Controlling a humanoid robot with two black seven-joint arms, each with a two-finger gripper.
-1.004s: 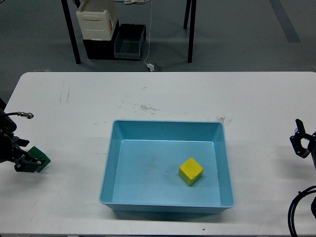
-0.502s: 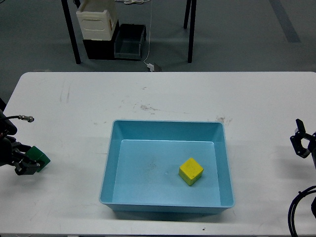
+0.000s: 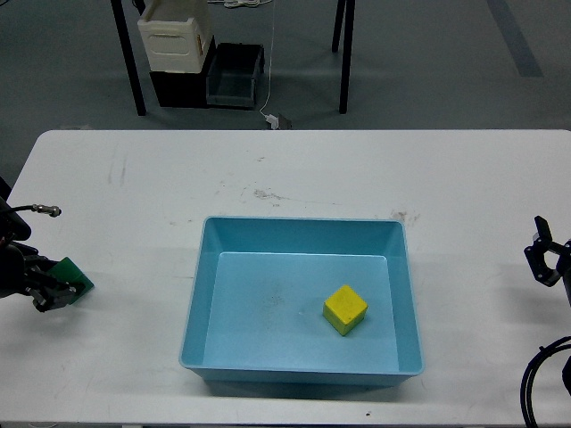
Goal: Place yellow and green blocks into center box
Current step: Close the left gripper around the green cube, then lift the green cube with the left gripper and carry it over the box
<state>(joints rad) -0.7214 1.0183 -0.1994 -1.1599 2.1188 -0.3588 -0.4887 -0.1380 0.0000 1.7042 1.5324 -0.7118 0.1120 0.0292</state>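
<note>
A: Head view, stock on the white table (image 3: 294, 169)?
B: One blue box (image 3: 301, 303), centre; one yellow block (image 3: 344, 308) inside it, right of middle.
A: Green block (image 3: 73, 278)?
B: Far left, pinched by the left gripper (image 3: 55, 292).
A: Right gripper (image 3: 546, 259)?
B: At the right edge, holding nothing; finger spread cannot be told.

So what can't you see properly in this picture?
- Left hand, head view: dark and small at the left edge, so its grip on the green block is unclear.
- Right hand, head view: cut off by the right edge.
- Green block: partly covered by the left hand.
</note>
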